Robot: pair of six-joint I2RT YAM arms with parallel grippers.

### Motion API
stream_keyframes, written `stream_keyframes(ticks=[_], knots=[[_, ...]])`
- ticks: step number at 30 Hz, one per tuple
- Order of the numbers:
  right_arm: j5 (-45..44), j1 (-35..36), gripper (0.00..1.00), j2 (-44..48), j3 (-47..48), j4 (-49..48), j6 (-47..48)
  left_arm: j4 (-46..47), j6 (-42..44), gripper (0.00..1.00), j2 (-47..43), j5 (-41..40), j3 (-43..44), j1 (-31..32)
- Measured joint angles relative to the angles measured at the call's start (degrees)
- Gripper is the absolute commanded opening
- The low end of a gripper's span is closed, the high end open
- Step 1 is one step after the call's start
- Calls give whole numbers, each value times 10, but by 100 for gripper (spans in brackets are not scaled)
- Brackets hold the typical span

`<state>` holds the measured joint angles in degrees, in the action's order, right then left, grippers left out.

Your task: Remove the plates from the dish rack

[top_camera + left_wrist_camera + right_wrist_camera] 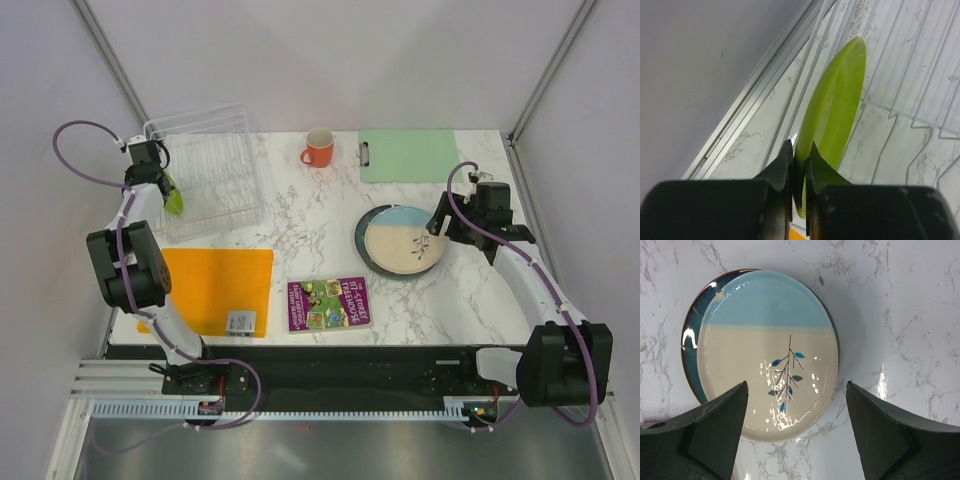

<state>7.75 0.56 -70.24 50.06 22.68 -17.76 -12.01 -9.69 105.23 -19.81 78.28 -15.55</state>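
My left gripper [168, 190] is shut on the rim of the lime green plate [174, 197], which stands on edge at the left side of the clear wire dish rack [215, 190]. In the left wrist view the plate [837, 107] rises from between my fingers [799, 160]. The cream-and-light-blue sprig plate [406, 243] lies on the dark teal plate [362, 232] on the marble at the right. My right gripper [447, 228] is open above the stack's right edge; its wrist view shows the sprig plate [767, 352] between the spread fingers. No grey-green plate shows.
An orange mug [319, 148] and a green clipboard [408, 154] sit at the back. An orange mat [215, 290] with a small card lies front left, a colourful book [328, 303] front centre. The left wall is close to the rack.
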Motion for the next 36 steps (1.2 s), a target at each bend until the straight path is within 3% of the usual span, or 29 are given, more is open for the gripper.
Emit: stream_keyframes(ticks=[10,15,19,23,28,32,36], knots=[[10,0,86,0,-7,-4,0,-15,4,2,-86,-52,-4,24],[18,0,86,1,-9,-4,0,5,30,2,-154,-115,-1,71],[29,0,86,18,-9,-2,0,3,40,2,-225,-109,-2,101],[56,0,86,67,-8,5,-4,-26,9,2,-324,-11,-21,101],[137,1,88,119,-5,-9,-42,-31,-92,2,-440,202,-116,104],[198,18,88,147,-6,-47,-93,19,-192,2,-468,356,-238,161],[226,68,88,165,-16,-109,-147,44,-266,2,-457,435,-327,241]])
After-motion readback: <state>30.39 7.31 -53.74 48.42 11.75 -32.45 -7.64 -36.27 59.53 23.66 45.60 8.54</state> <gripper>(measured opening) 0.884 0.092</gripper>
